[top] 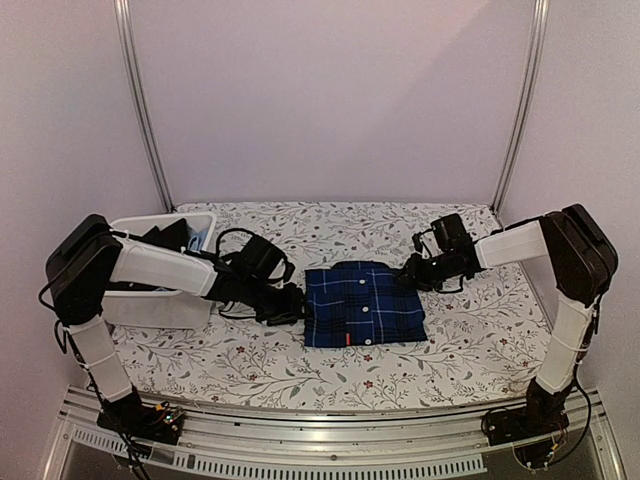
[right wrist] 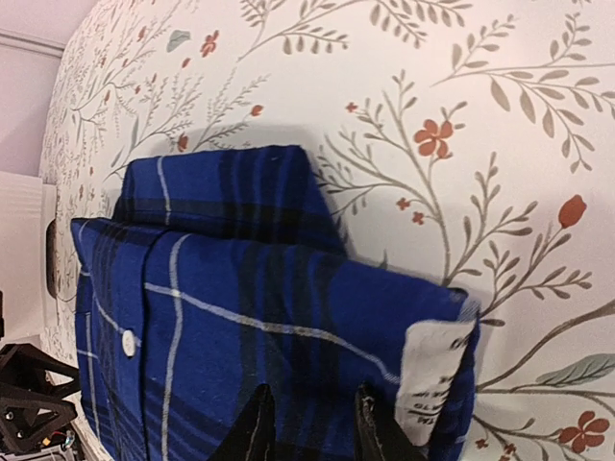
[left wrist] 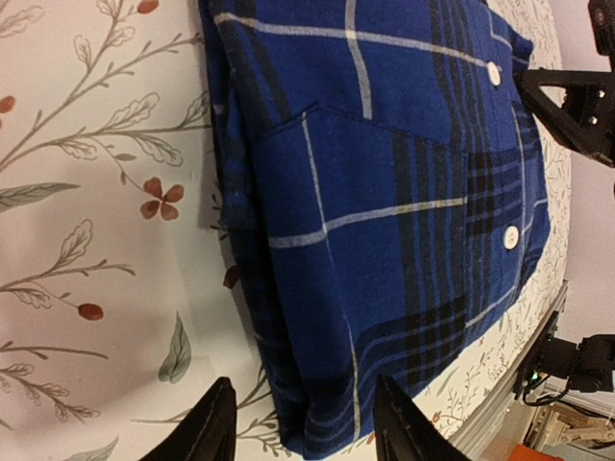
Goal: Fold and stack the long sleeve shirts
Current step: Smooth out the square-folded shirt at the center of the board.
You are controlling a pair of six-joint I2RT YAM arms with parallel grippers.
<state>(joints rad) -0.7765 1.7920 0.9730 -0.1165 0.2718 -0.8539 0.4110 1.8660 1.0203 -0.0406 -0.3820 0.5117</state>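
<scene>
Presently, on my screens: a white bin at the left, and a navy plaid shirt (top: 362, 305), folded, buttons up, flat at the middle of the floral table (top: 250, 365). Left gripper (left wrist: 306, 423): jaws apart, straddling the shirt's left edge. Right gripper (right wrist: 312, 427): fingers narrowly spaced at the edge by the white label (right wrist: 428, 379); I cannot tell whether cloth is pinched.

A robot lab's test cell: plain pale walls (top: 330, 90), 2 aluminium posts (top: 143, 110), a metal base rail (top: 330, 430) (2 robot arms (top: 160, 268) bolted on), floral-cloth table (top: 470, 345).
</scene>
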